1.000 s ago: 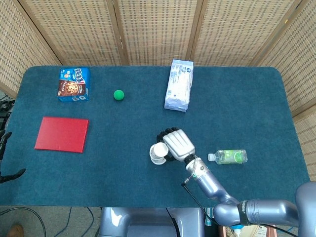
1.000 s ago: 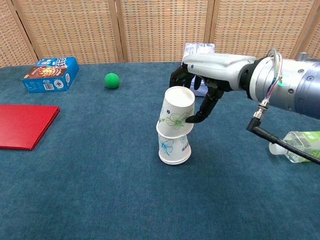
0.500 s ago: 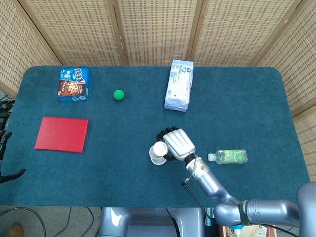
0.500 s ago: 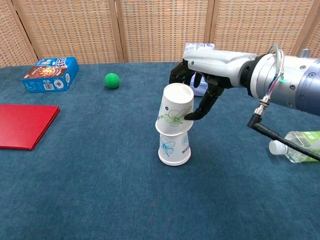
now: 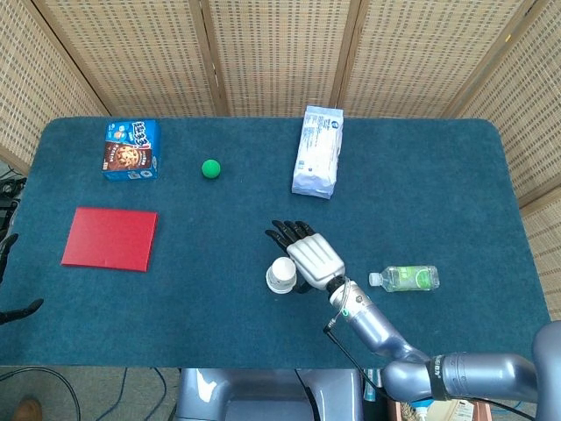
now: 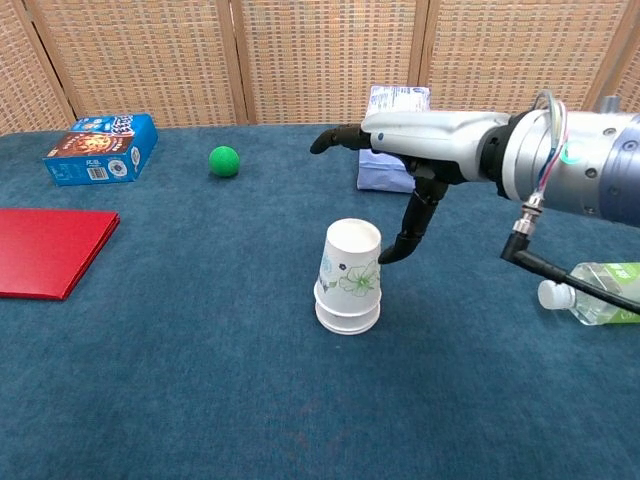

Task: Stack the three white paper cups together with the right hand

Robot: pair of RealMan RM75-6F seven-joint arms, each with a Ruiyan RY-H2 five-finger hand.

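Observation:
The white paper cups with flower prints stand nested in one upright stack (image 6: 348,278) on the blue table; from above the stack (image 5: 281,274) shows as a white ring. My right hand (image 6: 400,150) hovers just right of and above it, fingers stretched out and apart, holding nothing. Its thumb (image 6: 410,232) points down close to the stack's right side, not clearly touching. In the head view the right hand (image 5: 308,253) lies beside the stack. My left hand (image 5: 10,272) shows only as dark fingers at the left edge, off the table.
A clear water bottle (image 5: 405,278) lies on its side to the right of the hand. Further back lie a white wipes pack (image 5: 317,151), a green ball (image 5: 210,168) and a blue cookie box (image 5: 131,149). A red folder (image 5: 110,238) lies at the left.
The upper cup, held tilted above the lower one before, has dropped down into the stack. My right hand let go and spread its fingers out.

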